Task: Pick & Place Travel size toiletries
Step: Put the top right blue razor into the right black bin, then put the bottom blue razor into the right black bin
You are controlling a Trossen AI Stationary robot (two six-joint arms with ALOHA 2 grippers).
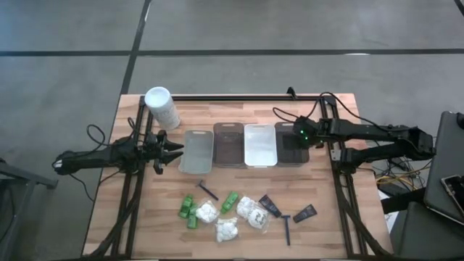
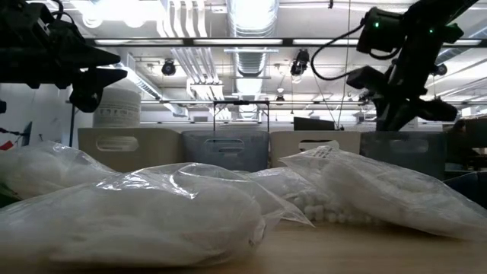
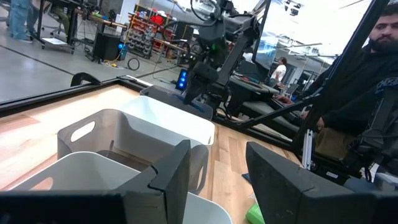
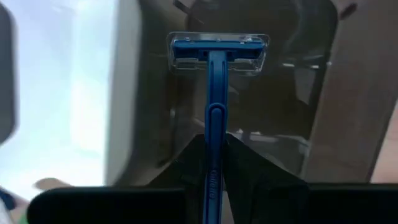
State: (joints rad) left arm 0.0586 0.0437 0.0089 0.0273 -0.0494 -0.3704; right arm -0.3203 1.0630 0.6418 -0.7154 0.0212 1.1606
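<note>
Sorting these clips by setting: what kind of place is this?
Likely a robotics lab or workshop: exposed ceiling ducts, a bare concrete floor around the wooden table, and shelves of equipment behind.

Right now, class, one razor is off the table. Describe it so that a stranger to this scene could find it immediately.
Start at the row of four trays across the middle of the table and go to the dark tray at its right end. Above it hangs the right gripper, shut on a blue razor. Unlike the two razors lying on the wood, this one is held in the air, head pointing down at the tray.
</note>
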